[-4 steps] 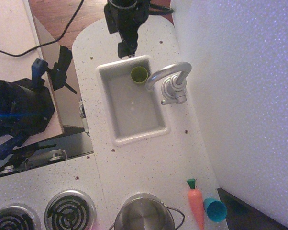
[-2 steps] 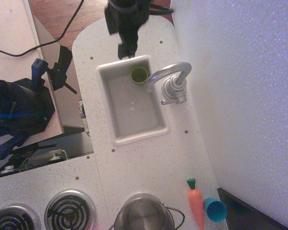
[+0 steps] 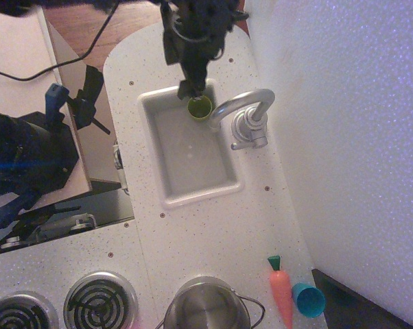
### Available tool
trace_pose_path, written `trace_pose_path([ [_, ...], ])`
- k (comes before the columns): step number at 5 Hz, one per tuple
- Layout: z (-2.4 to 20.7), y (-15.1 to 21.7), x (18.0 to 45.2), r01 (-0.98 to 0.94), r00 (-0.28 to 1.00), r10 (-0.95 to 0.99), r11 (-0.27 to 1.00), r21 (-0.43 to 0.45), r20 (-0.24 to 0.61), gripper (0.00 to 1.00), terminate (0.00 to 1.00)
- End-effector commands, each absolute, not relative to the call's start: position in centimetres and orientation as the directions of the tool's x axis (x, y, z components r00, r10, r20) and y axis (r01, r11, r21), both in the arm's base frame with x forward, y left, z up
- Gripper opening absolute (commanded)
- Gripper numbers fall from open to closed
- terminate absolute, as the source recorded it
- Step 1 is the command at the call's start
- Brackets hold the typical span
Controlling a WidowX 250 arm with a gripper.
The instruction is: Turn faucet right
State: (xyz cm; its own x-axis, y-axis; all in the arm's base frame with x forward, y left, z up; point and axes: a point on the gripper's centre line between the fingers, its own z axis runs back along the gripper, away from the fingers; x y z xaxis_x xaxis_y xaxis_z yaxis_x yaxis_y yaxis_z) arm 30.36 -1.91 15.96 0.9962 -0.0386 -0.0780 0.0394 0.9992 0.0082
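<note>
At the sink (image 3: 167, 179) top corner: green cup (image 3: 199, 107), apparently empty. Just above it, black gripper (image 3: 191, 87), jaw state impossible to tell. Right of the basin, silver faucet (image 3: 245, 118), spout arching toward the cup. Bottom edge: steel pot (image 3: 206, 308), blue cup (image 3: 308, 299) beside carrot (image 3: 280, 290).

White wall (image 3: 344, 137), wood floor (image 3: 83, 20)

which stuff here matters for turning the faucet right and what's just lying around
For the job: silver-grey curved-spout toy faucet; black tool.

Lying about: green cup in white sink; orange toy carrot; blue cup; steel pot.
</note>
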Motion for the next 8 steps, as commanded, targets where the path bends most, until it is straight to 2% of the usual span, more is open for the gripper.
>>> trace_pose_path([
  [1, 16.1, -4.1, 30.5, 0.045, 0.998, -0.051, 0.993, 0.108, 0.048, 1.00, 0.00],
  [2, 15.9, -5.3, 30.3, 0.043, 0.991, -0.066, 0.980, 0.194, 0.116, 1.00, 0.00],
  [3, 16.0, -6.5, 30.2, 0.064, 0.986, -0.096, 0.973, 0.222, 0.139, 1.00, 0.00],
  [4, 15.7, -7.2, 29.7, 0.099, 0.984, -0.122, 0.980, 0.172, 0.130, 1.00, 0.00],
  [5, 16.2, -5.6, 29.0, 0.026, 0.984, -0.049, 0.991, 0.134, 0.170, 1.00, 0.00],
  [6, 16.3, -4.6, 29.2, 0.008, 0.977, -0.020, 0.998, 0.056, 0.213, 1.00, 0.00],
  [7, 14.3, -5.1, 28.5, 0.010, 0.991, 0.015, 0.981, -0.193, 0.129, 1.00, 0.00],
  [8, 14.4, -3.0, 27.1, -0.178, 0.977, 0.205, 0.939, -0.295, 0.064, 1.00, 0.00],
])
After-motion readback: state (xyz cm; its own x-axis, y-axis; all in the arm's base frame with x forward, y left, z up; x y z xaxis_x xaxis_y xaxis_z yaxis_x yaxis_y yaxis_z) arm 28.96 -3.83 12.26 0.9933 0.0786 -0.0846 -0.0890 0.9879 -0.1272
